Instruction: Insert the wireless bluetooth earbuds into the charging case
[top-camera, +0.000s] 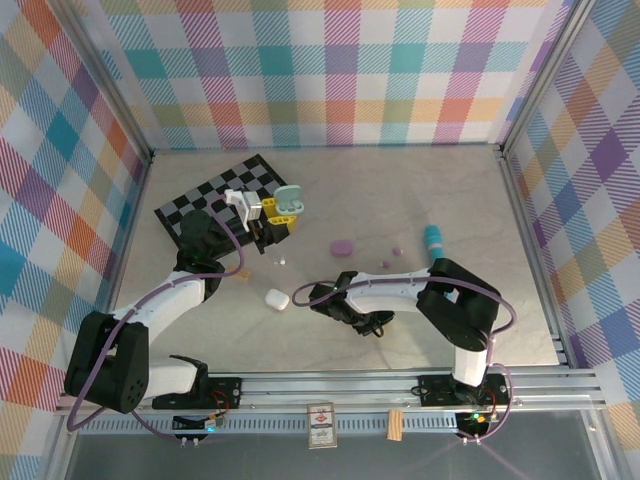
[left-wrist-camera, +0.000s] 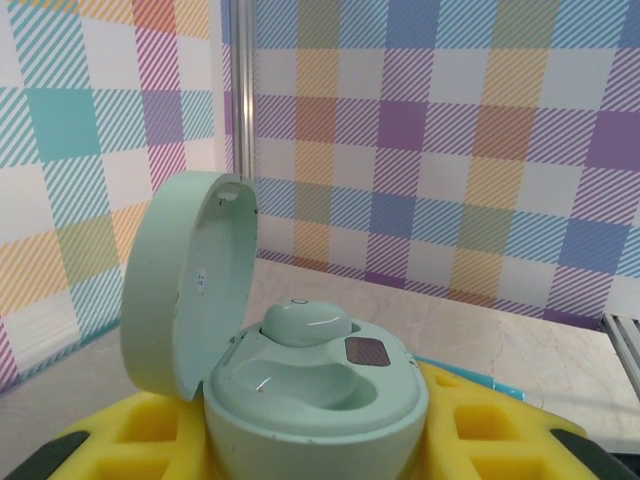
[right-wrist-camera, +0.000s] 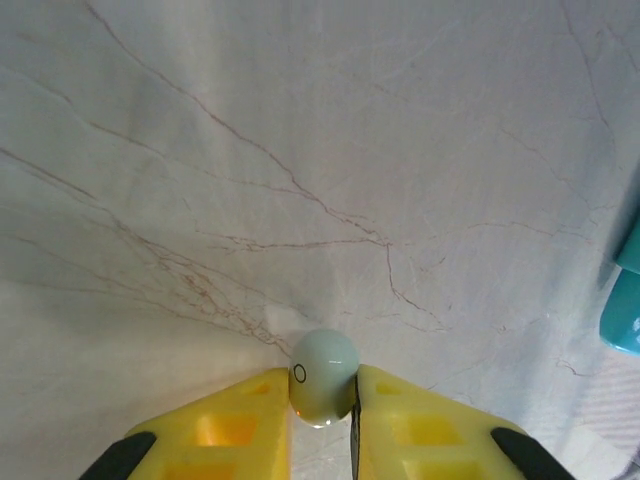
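The right gripper (right-wrist-camera: 322, 400) pinches a mint earbud (right-wrist-camera: 323, 375) between its fingers (right-wrist-camera: 240, 420) on the table (right-wrist-camera: 300, 150), apparently for lifting, while farther off the left gripper (top-camera: 272, 218) clamps the open mint case (left-wrist-camera: 330, 440) upright so its empty socket (left-wrist-camera: 300, 385), beside the seated earbud (left-wrist-camera: 305, 322), faces up for loading.

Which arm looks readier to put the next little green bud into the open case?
Right: the right fingers pinch a mint bud, while the left fingers hold the open mint case with one socket empty.
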